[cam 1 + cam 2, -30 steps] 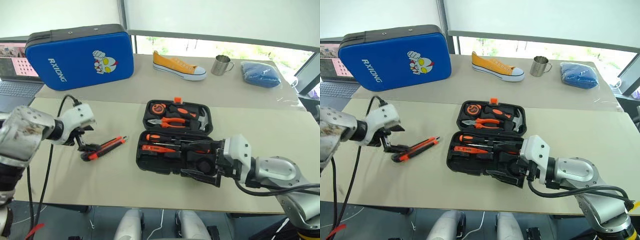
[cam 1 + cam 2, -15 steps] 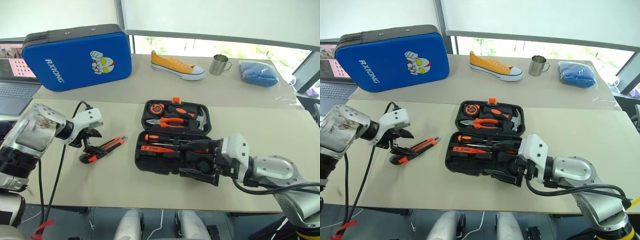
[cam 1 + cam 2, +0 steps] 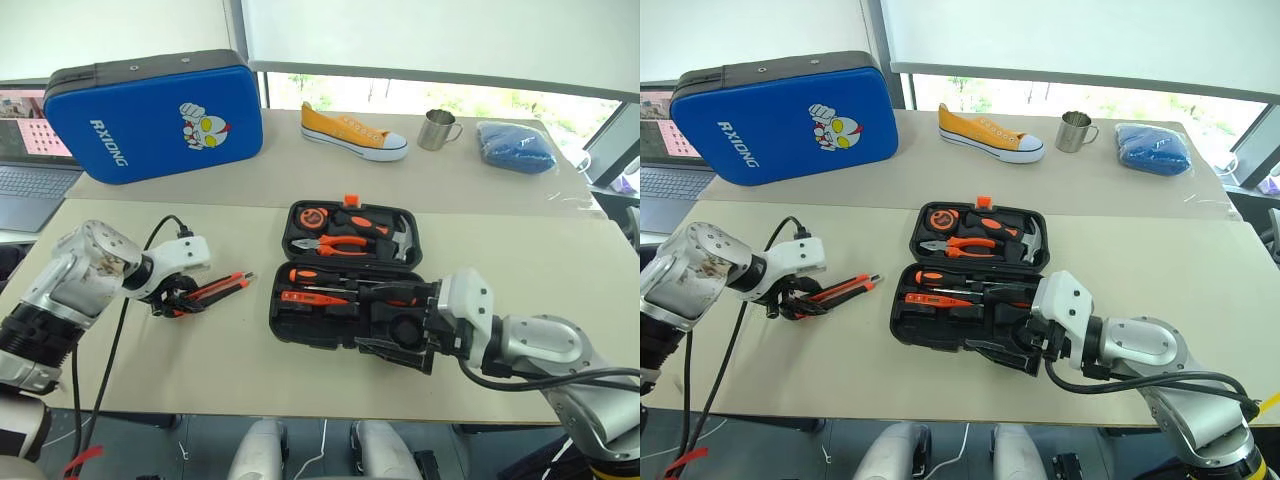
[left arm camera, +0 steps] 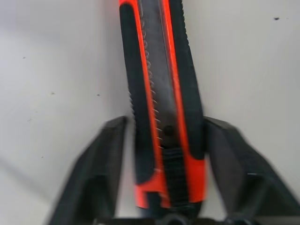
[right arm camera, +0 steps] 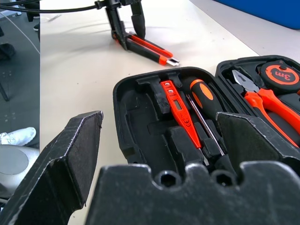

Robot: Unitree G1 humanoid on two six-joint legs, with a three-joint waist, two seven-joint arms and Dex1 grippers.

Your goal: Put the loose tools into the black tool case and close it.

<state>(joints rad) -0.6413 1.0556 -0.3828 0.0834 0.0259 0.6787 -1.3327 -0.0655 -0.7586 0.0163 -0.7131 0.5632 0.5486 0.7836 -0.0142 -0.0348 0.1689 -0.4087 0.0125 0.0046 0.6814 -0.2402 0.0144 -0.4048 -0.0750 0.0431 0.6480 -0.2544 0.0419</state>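
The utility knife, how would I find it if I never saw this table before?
Start at the open black plastic tool case mid-table and look to its left. There the slim orange-and-black utility knife lies on the beige tabletop, its near end between the left gripper's two black fingers. It is the one tool lying outside the case.

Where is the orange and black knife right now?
The knife lies on the table, left of the open black case. Its near end sits between the left gripper's fingers.
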